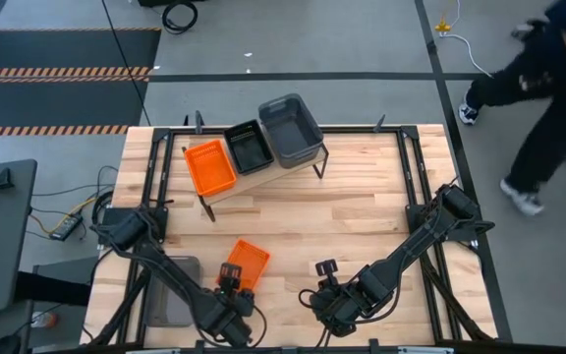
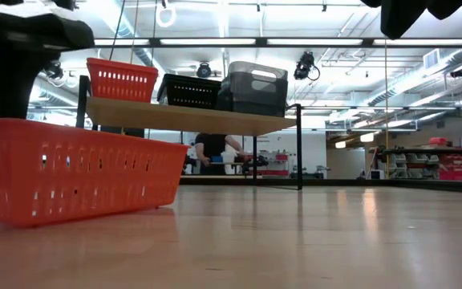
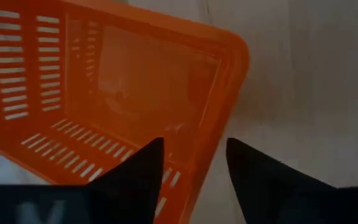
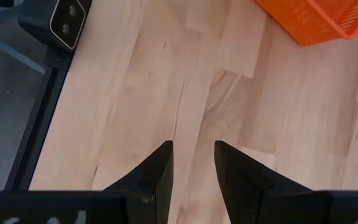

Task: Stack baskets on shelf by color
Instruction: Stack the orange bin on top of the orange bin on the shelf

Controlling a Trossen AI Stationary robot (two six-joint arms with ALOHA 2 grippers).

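The shelf (image 1: 226, 187) stands at the table's far middle and carries three baskets in a row: orange (image 1: 209, 165), black (image 1: 249, 146) and grey (image 1: 290, 128). They also show on the shelf (image 2: 191, 116) in the low view. A second orange basket (image 1: 249, 262) (image 2: 70, 172) rests on the table near the near edge. My left gripper (image 1: 232, 283) (image 3: 194, 146) is open at its near end, one finger inside and one outside the wall (image 3: 207, 155); I see no touch. My right gripper (image 1: 314, 300) (image 4: 193, 149) is open over bare wood beside it.
Another grey basket (image 1: 170, 292) lies at the table's near left, partly under my left arm. A small camera unit (image 4: 67, 22) sits at the table's near edge. A person (image 1: 548, 88) walks on the floor beyond the far right corner. Bare wood (image 1: 362, 211) lies between shelf and arms.
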